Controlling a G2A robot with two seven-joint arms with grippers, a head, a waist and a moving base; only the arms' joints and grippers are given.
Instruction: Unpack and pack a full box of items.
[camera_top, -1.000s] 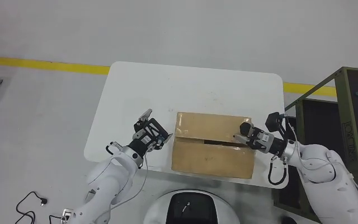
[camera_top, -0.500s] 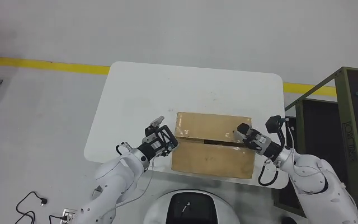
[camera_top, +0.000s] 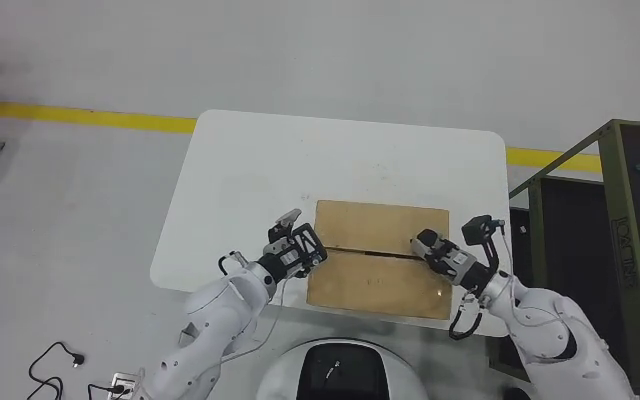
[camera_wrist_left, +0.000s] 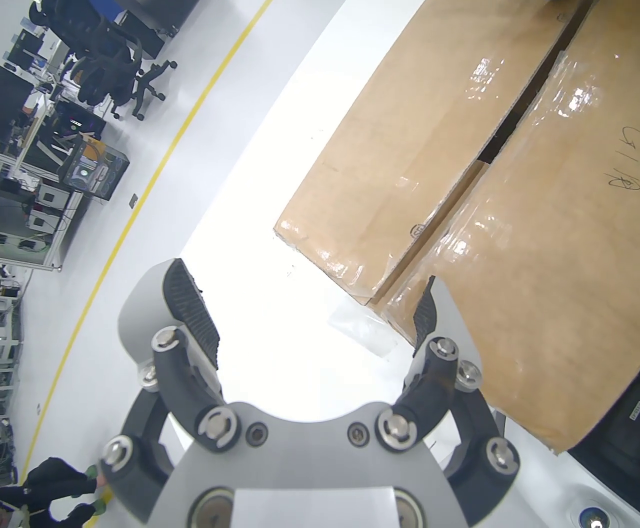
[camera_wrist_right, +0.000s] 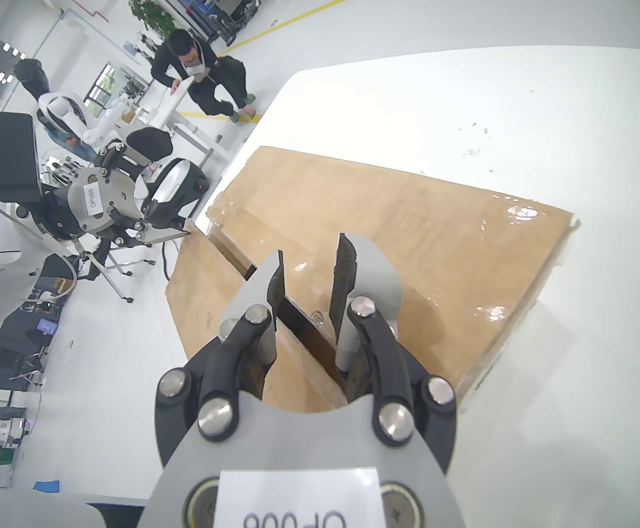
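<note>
From the top view, a brown cardboard box (camera_top: 380, 275) lies flat on the near half of a white rounded-corner table (camera_top: 350, 160), its two top flaps folded down with a thin dark slit (camera_top: 370, 253) between them. The left gripper (camera_top: 303, 238) sits at the box's left end, level with the slit. The right gripper (camera_top: 420, 243) rests over the slit near the box's right end. A yellow floor stripe (camera_top: 100, 118) runs behind the table.

In the left wrist view, the left gripper (camera_wrist_left: 302, 280) has its ribbed fingers (camera_wrist_left: 192, 305) spread wide, with nothing between them. One finger is over the bare table (camera_wrist_left: 250, 200) and the other is at the edge of the nearer flap of the box (camera_wrist_left: 400, 150). The slit (camera_wrist_left: 525, 110) widens farther along the top, and glossy tape covers the flaps. A clear film scrap (camera_wrist_left: 362, 327) lies on the table just beside the box's corner.

In the right wrist view, the right gripper (camera_wrist_right: 311, 250) hangs right above the slit (camera_wrist_right: 305, 325), its fingers (camera_wrist_right: 345, 270) parted a little. I cannot tell whether a flap edge is nipped between them. The box (camera_wrist_right: 425, 235) stretches away across the table (camera_wrist_right: 450, 100). At the box's far end the left gripper (camera_wrist_right: 150, 227) is wide apart, with one finger touching the cardboard.
</note>
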